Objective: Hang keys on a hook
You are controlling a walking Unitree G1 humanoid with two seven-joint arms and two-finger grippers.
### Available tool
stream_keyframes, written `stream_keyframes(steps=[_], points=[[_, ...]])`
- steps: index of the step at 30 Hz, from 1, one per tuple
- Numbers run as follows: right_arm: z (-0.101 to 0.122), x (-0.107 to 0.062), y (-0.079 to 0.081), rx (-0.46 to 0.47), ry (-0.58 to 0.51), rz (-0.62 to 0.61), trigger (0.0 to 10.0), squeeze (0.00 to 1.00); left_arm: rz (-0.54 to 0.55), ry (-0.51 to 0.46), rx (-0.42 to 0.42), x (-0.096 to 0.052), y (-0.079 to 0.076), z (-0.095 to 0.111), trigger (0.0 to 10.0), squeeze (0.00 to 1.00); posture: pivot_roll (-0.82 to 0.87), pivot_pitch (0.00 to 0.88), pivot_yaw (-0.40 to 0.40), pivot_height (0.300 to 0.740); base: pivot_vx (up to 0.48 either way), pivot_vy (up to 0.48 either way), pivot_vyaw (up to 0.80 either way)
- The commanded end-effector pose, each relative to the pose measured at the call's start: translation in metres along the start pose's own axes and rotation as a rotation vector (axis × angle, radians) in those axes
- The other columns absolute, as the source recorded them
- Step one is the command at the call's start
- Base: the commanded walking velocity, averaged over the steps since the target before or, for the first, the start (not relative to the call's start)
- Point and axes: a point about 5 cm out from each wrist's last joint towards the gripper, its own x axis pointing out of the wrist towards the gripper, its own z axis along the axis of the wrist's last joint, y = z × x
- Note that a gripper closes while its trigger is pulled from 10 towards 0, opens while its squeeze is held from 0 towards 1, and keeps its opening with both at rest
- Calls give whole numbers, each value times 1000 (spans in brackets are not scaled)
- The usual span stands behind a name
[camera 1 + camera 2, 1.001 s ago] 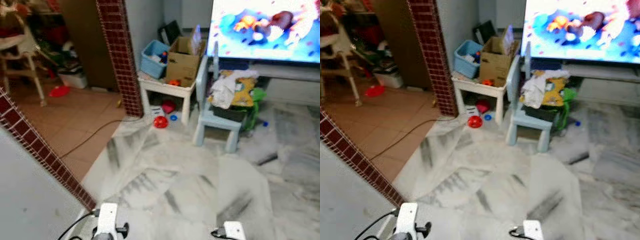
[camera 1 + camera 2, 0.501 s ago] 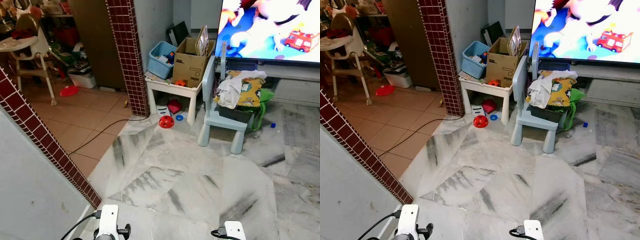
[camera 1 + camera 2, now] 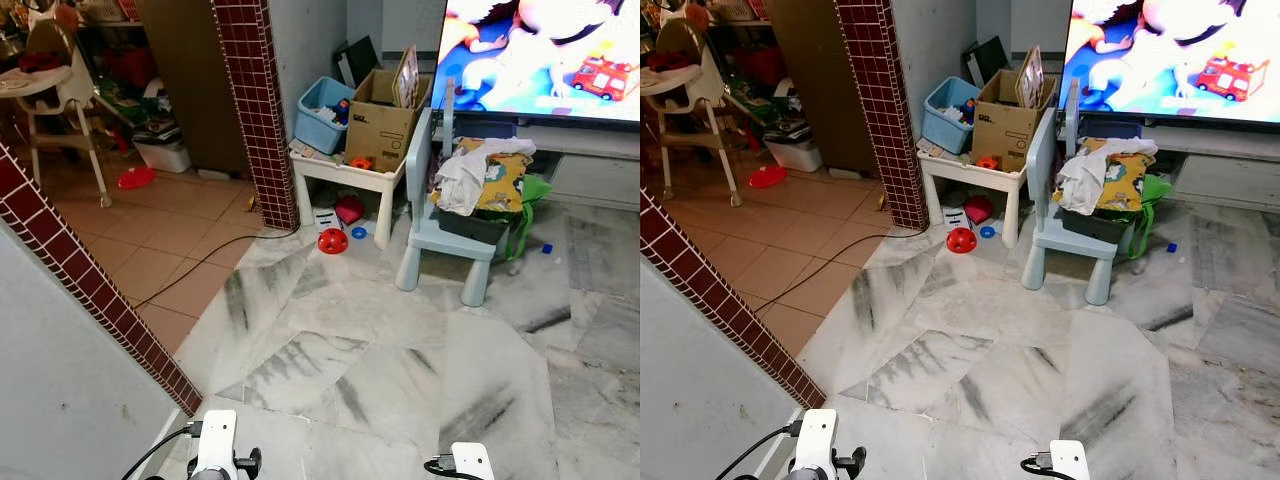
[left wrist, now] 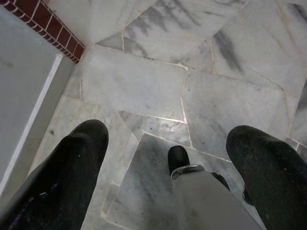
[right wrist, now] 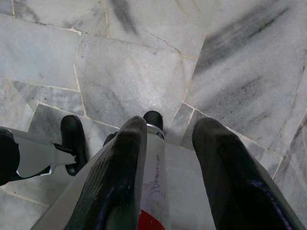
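From the head, both arms hang low at the bottom edge, the left arm (image 3: pixel 215 455) and the right arm (image 3: pixel 462 462) showing as white wrist blocks with black cables. Ahead of them spreads a grey marble floor (image 3: pixel 380 330). Well ahead and slightly right of the left arm stands a column of dark red tiles (image 3: pixel 255 110), with a black cable (image 3: pixel 205 265) trailing from its foot across the tan tiled floor. Close on the left arm's outer side runs a grey wall edged with the same red tiles (image 3: pixel 90 290). Far ahead, between the two arms, a small white table (image 3: pixel 345 180) carries a cardboard box (image 3: pixel 385 120) and a blue bin (image 3: pixel 322 112); a red ball (image 3: pixel 332 241) lies on the floor below it. Far ahead of the right arm is a pale blue chair (image 3: pixel 440 220) heaped with clothes (image 3: pixel 475 175), and behind it a lit television (image 3: pixel 545 55). A white high chair (image 3: pixel 55 100) stands far off to the left.

Along the left gripper (image 4: pixel 168 139), the two black fingers are spread wide with nothing between them, above the marble floor and the robot's foot (image 4: pixel 178 157).

Along the right gripper (image 5: pixel 169 129), the fingers stand a narrow gap apart, also above the floor. They grip nothing. No keys or hook can be made out.
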Motion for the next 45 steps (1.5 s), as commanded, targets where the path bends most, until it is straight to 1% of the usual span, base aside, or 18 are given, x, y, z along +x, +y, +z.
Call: stream_keyframes(steps=[1, 7, 9, 10, 11, 12, 14, 15, 18, 23, 29, 45], points=[[0, 0, 1, 9, 5, -7, 10000, 0, 9, -4, -1, 0, 5, 2, 10000, 0, -59, 6, 70, 740, 0, 0, 0], [-1, 0, 1, 5, 10, 0, 10000, 0, -7, -7, 2, 0, 4, 2, 10000, 0, -59, 10, 71, 740, 0, 0, 0], [-1, 0, 1, -21, 7, 11, 10000, 0, -40, -18, 48, 0, 2, 3, 10000, 0, -63, 12, 73, 740, 0, 0, 0], [-1, 0, -3, -25, 8, 9, 10000, 0, -57, -21, 68, -1, 3, 2, 10000, 0, -61, 13, 73, 740, 0, 0, 0], [-1, 0, -3, -25, 8, 9, 10000, 0, -57, -21, 68, -1, 3, 2, 10000, 0, -61, 13, 73, 740, 0, 0, 0], [-2, -1, -6, -30, 9, 4, 10000, 0, -54, -18, 69, -1, 6, 1, 10000, 0, -58, 15, 73, 740, 0, 0, 0], [-4, -2, -17, -54, 17, -13, 10000, 0, -18, -6, 58, -3, 16, -3, 10000, 0, -58, 17, 71, 740, 0, 0, 0], [-4, -3, -19, -60, 18, -15, 10000, 0, -13, -7, 48, -3, 18, -3, 10000, 0, -57, 17, 69, 740, 0, 0, 0], [-4, -3, -24, -81, 19, -16, 10000, 0, -12, -14, 37, -3, 19, -2, 10000, 0, -57, 16, 67, 740, 0, 0, 0], [-1, -4, -33, -90, 16, -30, 10000, 0, -14, -16, 44, -3, 20, -2, 10000, 0, -61, 11, 64, 740, 0, 0, 0], [0, -4, -35, -110, 14, -29, 10000, 0, -13, -14, 48, -4, 20, -2, 10000, 0, -61, 5, 65, 740, 0, 0, 0], [-1, -4, -33, -110, 16, -22, 10000, 0, -18, -7, 49, -4, 19, -5, 10000, 0, -63, 0, 68, 740, 0, 0, 0]])
